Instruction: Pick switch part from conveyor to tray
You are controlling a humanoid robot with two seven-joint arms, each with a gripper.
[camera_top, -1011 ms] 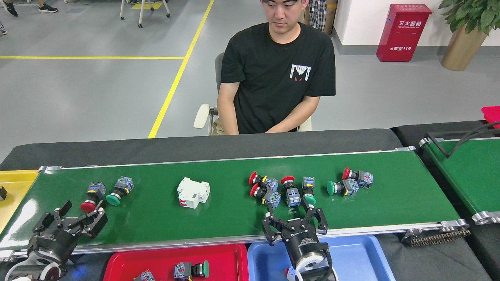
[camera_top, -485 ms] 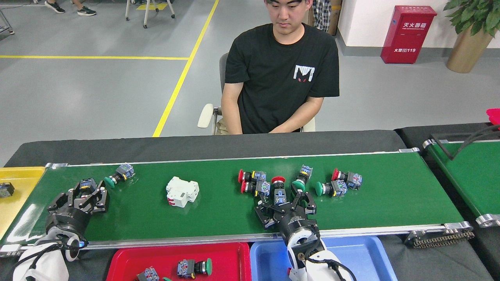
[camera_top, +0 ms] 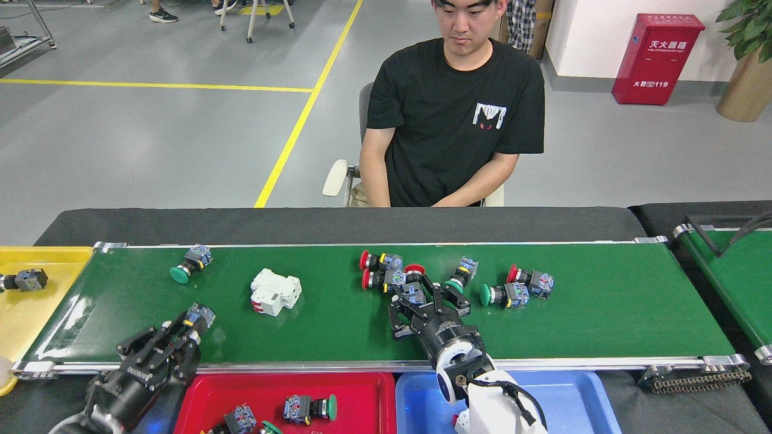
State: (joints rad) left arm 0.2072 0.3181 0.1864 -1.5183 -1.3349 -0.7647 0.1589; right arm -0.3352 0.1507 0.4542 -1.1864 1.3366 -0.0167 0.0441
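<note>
At the far left, a yellow tray (camera_top: 36,313) held one small switch part (camera_top: 27,280) near its far edge. The conveyor (camera_top: 603,313) ran across the view from beside that tray to the right.

The left gripper (camera_top: 181,334) was positioned over the near rail of the conveyor, just above the red tray (camera_top: 362,410). Its fingers were clamped on a blue-bodied switch part (camera_top: 199,314), which stood clear at the fingertips. Further back on the belt, a green-capped switch part (camera_top: 190,264) lay alone near the far rail. A white circuit breaker (camera_top: 275,291) lay to its right, well apart from it.

The red tray contained a green-capped switch (camera_top: 310,408) lying on its side and further parts at its near edge, partly cut off by the frame.

At belt centre, a cluster of switch parts lay close together: two red-capped units (camera_top: 377,270) side by side, then a red-capped unit (camera_top: 413,283) directly at the right gripper (camera_top: 429,296). The right gripper's fingers were spread apart, flanking that unit; whether they touched it could not be determined. A green-capped unit (camera_top: 461,274) lay just beside the right-hand finger. Further right, a green-capped part (camera_top: 503,295) and a red-capped part (camera_top: 531,280) lay next to each other.

A blue tray (camera_top: 573,404) sat below the right arm. A person (camera_top: 458,120) in a black shirt sat behind the conveyor.
</note>
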